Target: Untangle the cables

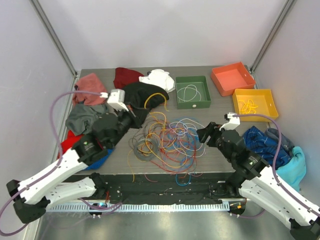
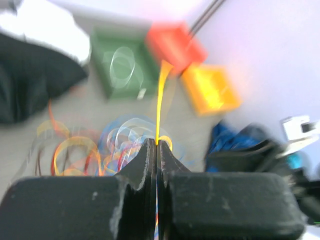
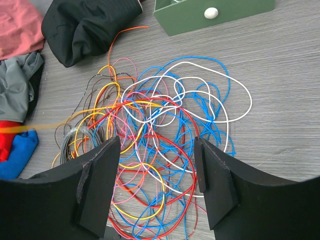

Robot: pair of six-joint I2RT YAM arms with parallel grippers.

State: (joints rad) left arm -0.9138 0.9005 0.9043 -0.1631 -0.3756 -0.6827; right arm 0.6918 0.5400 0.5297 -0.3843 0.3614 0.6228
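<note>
The cables (image 1: 167, 137) lie in a messy heap in the middle of the table (image 1: 220, 107). The left gripper (image 2: 156, 144) pinches one yellow cable (image 2: 159, 100) tight — next it should pull it out slowly. The right gripper (image 3: 156, 145) hangs above the heap, jaws wide, holding nothing.

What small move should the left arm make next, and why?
Probably pull the left tool slowly away from the other cables, which lie tangled on the table. Its jaws are shut on a yellow cable that stretches out from the tips. The right tool is open above the tangle, holding nothing.
</note>
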